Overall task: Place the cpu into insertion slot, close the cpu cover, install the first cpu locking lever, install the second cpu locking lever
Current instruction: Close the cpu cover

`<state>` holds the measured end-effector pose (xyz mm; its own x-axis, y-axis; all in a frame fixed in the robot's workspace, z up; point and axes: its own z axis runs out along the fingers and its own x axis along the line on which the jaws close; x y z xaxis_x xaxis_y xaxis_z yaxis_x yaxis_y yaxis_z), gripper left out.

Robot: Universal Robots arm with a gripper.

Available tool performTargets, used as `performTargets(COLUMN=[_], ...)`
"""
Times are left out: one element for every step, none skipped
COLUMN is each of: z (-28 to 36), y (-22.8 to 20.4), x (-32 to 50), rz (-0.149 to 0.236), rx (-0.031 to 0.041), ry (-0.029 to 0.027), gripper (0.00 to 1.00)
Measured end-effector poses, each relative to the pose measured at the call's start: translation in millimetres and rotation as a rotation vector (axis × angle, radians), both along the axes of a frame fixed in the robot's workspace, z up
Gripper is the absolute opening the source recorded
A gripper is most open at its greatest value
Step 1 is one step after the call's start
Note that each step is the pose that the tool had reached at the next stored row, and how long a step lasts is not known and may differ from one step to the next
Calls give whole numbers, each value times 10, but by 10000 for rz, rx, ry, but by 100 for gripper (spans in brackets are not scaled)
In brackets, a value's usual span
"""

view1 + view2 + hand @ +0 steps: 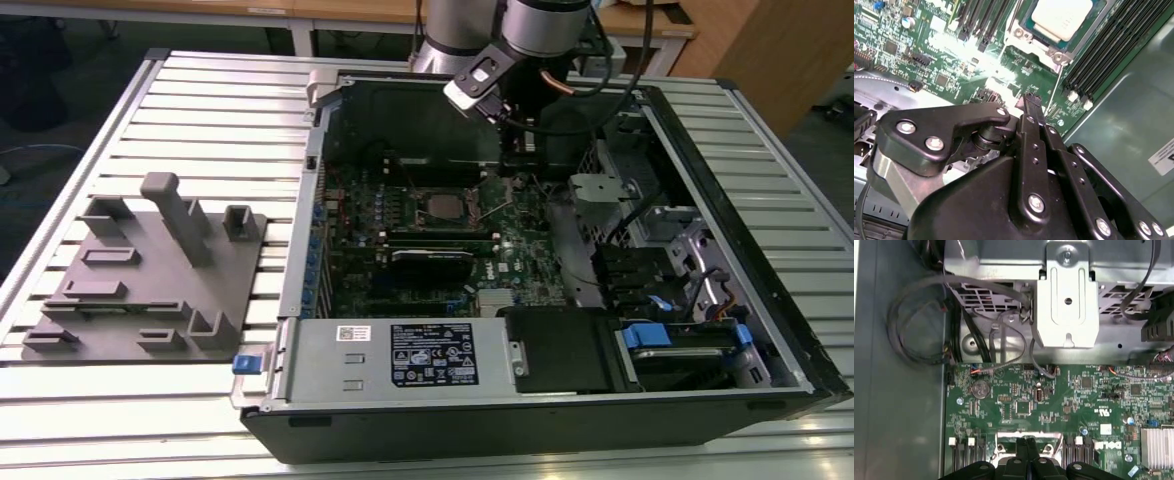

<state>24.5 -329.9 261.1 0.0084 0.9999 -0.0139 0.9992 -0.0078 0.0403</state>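
Second wrist view: gripper [1030,101] near cpu [1061,17] (in insertion slot [1040,44])

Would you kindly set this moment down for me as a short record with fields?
setting: open computer case on a slatted table
gripper: fingers shut, inside the case, tips close over the green board by the insertion slot
cpu: silver top up, lying in the insertion slot
beside the case: grey fixture tray, at the exterior view's left
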Motion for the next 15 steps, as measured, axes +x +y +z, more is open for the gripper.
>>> performTargets(z=[0, 0, -1, -1, -1, -2, -2, -3, -4, -4, -4, -5, -5, -5, -5], y=[1, 2, 3, 4, 5, 6, 6, 7, 7, 8, 8, 9, 9, 10, 11], x=[13, 26, 40, 54, 68, 82, 93, 104, 114, 125, 135, 146, 158, 169, 180], rz=[0, -1, 0, 0, 1, 1, 0, -1, 0, 0, 0, 0, 0, 0, 1], rx=[0, -1, -1, -2, -1, 0, 0, 0, 1, 1, 1, 1, 0, 0, 0], ry=[0, 0, 0, 1, 0, 0, 0, 0, -1, 0, -1, 0, 0, 0, 0], gripper=[11, 11, 11, 11, 11, 11, 11, 11, 11, 11, 11, 11, 11, 11, 11])
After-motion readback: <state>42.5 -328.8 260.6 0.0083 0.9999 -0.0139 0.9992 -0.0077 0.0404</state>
